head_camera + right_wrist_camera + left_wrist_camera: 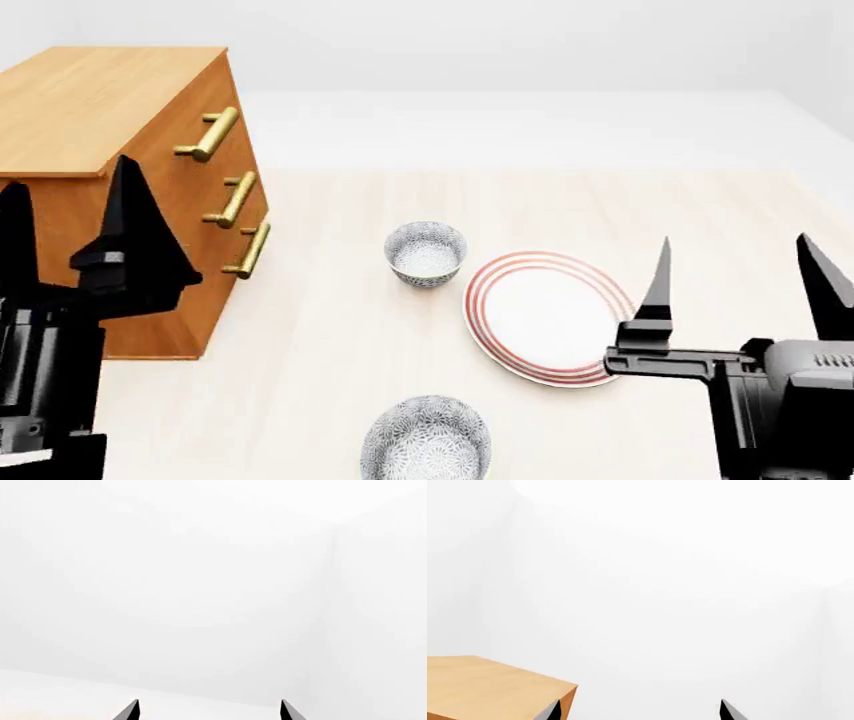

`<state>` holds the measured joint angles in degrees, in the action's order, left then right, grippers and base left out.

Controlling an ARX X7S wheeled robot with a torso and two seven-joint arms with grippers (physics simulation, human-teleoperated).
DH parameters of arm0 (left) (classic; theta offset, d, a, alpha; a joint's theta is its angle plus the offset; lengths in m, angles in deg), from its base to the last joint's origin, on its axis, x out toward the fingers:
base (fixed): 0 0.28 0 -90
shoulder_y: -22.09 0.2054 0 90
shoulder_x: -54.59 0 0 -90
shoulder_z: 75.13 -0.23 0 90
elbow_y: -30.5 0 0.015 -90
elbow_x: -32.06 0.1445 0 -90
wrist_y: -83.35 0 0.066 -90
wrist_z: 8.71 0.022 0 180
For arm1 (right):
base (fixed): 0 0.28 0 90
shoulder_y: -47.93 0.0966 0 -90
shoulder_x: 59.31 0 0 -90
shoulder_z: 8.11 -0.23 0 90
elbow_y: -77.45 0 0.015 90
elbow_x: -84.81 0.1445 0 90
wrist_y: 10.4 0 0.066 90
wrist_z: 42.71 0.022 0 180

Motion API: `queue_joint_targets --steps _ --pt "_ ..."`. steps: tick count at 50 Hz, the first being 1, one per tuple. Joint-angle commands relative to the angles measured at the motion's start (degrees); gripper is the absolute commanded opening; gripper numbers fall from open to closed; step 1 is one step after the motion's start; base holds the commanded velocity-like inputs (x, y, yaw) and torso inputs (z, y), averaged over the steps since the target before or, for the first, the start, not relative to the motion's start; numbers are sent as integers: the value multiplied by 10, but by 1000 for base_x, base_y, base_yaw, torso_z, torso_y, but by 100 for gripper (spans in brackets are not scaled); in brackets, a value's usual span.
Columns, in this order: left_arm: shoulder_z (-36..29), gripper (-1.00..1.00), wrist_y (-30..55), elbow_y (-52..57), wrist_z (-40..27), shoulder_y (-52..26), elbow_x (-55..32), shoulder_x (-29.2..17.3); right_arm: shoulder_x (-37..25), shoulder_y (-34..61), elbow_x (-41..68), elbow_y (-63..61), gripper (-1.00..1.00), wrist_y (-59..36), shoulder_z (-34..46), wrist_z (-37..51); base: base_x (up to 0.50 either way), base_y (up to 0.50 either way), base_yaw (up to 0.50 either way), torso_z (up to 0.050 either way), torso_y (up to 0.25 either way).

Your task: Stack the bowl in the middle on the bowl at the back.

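Left gripper point(74, 178) and right gripper point(734, 240) hung empty, jaws wide; far bowl point(426, 254) and near bowl point(427, 441) sat apart, so I couldn't tell whether stacking was done

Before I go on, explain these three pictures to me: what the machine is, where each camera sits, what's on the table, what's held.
This is a simulated two-armed robot. The head view looks down over both arms: the left gripper and right gripper are black pincers, both open and holding nothing. On the table lie a small bowl, a red-rimmed plate and a nearer bowl. A wooden drawer unit stands at left. The two wrist views sit by each gripper and show mostly white wall; the left one catches the drawer unit's top.
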<state>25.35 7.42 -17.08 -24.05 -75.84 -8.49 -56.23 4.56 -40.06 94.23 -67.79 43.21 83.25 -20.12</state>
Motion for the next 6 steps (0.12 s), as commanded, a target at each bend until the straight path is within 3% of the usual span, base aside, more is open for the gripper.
queue_joint_targets --steps 1,3,6 --pt "35 100 -81 43 31 84 14 19 -237 -23 98 -48 100 130 135 285 0 0 0 0 0" --pt "36 100 -86 43 35 90 13 20 -350 38 129 -48 100 194 256 417 0 0 0 0 0" --pt "43 100 -94 47 41 102 3 20 -443 153 115 -48 100 274 441 528 0 0 0 0 0"
